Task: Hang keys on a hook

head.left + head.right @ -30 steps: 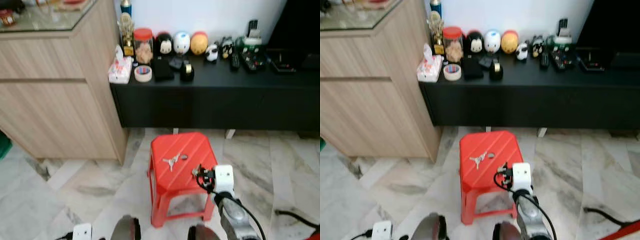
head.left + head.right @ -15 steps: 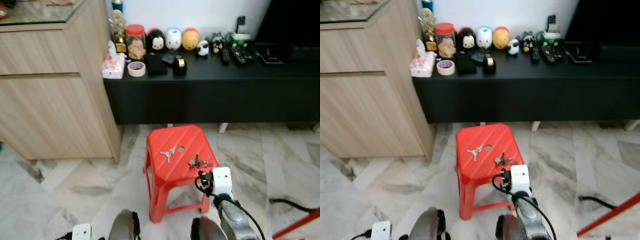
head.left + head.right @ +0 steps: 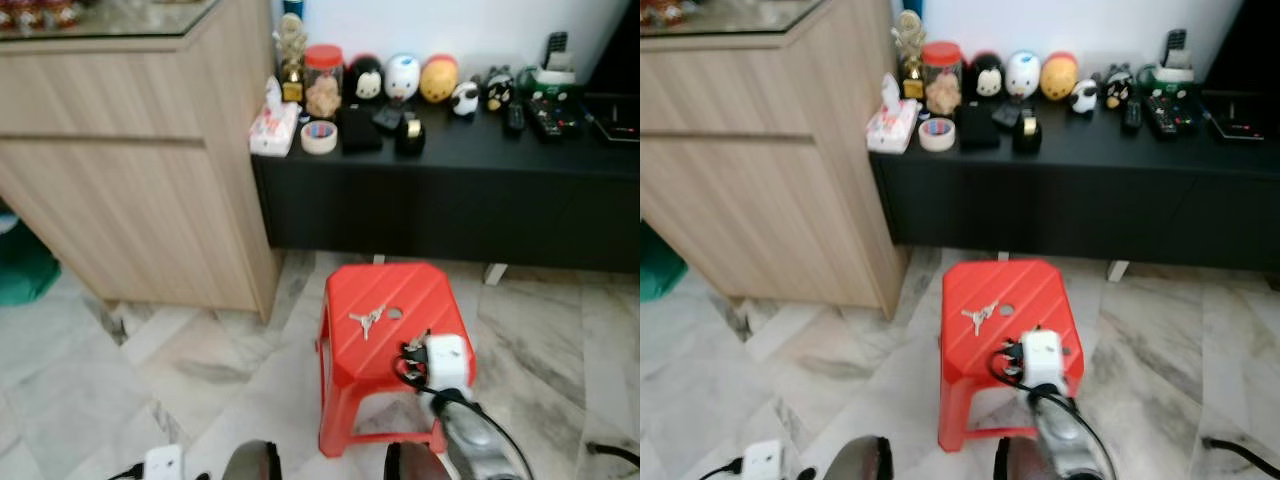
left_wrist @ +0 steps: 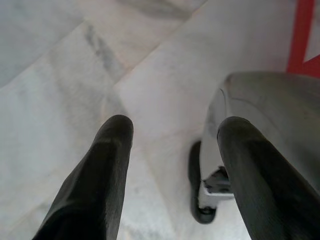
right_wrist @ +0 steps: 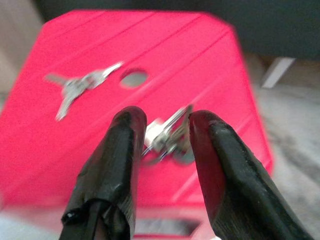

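A red plastic stool [image 3: 385, 300] stands on the marble floor in front of me. One bunch of keys [image 3: 367, 319] lies loose beside the hole in its top and is also in the right wrist view [image 5: 80, 85]. My right gripper [image 5: 165, 125] reaches over the stool's near right corner, its white wrist camera [image 3: 446, 360] above it. Its two black fingers are drawn in on a second bunch of keys [image 5: 167, 137], one key sticking up between them. My left gripper [image 4: 175, 130] hangs open low over the floor with nothing in it.
A long black low cabinet [image 3: 450, 190] stands behind the stool with figurines, a tape roll [image 3: 319, 137], a tissue pack [image 3: 272, 130] and remotes on top. A tall wooden cabinet [image 3: 140, 190] is at the left. Bare marble floor [image 3: 180, 370] surrounds the stool.
The whole view has swung, so the camera moved. The second key bunch lay just ahead of my right gripper half a second ago; it now sits between the fingers.
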`<state>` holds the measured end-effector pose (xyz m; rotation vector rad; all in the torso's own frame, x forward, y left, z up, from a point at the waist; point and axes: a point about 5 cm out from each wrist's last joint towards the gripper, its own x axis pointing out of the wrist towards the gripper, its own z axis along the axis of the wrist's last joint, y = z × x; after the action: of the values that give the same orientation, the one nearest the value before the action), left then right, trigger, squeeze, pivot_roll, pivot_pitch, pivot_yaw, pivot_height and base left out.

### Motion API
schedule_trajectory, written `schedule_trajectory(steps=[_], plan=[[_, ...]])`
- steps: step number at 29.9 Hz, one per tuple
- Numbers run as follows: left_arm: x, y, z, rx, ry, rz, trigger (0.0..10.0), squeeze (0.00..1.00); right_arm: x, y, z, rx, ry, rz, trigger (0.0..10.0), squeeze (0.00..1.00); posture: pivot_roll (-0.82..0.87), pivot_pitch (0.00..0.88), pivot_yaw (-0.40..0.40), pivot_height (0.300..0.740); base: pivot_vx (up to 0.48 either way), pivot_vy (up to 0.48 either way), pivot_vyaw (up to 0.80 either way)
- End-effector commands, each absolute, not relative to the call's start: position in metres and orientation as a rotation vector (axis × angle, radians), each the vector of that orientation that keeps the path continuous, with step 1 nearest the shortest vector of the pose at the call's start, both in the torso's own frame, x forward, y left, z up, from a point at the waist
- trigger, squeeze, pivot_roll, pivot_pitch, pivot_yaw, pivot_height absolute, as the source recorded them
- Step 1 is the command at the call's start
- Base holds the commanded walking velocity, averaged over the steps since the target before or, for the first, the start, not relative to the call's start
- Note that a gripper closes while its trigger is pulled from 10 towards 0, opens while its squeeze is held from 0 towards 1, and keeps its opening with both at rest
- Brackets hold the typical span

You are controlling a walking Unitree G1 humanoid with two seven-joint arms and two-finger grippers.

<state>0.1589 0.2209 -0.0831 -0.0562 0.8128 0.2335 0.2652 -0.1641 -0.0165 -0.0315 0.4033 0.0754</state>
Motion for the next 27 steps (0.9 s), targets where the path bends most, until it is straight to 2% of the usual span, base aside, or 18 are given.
schedule_trajectory(steps=[1,6,14,18,19,27], plan=[[0.151,0.228,-0.085,-0.043,0.837,0.247,10.0,0.00,0.268,-0.151,-0.015,-0.006,0.389,0.097,10.0,0.00,0.04,0.074,0.000,0.615,0.292,0.000,0.00],[0.151,0.228,-0.085,-0.042,0.835,0.246,10.0,0.00,0.268,-0.149,-0.014,-0.003,0.385,0.095,10.0,0.00,0.04,0.070,-0.001,0.615,0.286,0.000,0.00],[0.151,0.227,-0.085,-0.047,0.831,0.248,10.0,0.00,0.267,-0.148,-0.015,-0.009,0.397,0.103,10.0,0.00,0.04,0.077,-0.003,0.615,0.000,0.000,0.00],[0.151,0.227,-0.085,-0.047,0.833,0.249,10.0,0.00,0.266,-0.146,-0.020,0.049,0.443,0.109,10.0,0.00,0.04,0.083,-0.004,0.615,0.000,0.000,0.00],[0.150,0.227,-0.085,-0.047,0.834,0.249,10.0,0.00,0.265,-0.145,-0.022,0.067,0.465,0.115,10.0,1.00,0.04,0.083,-0.004,0.615,0.000,0.000,0.00],[0.147,0.229,-0.086,-0.049,0.847,0.251,10.0,0.00,0.260,-0.139,-0.033,0.200,0.607,0.110,10.0,1.00,0.04,0.095,0.001,0.615,0.000,0.000,0.00]])
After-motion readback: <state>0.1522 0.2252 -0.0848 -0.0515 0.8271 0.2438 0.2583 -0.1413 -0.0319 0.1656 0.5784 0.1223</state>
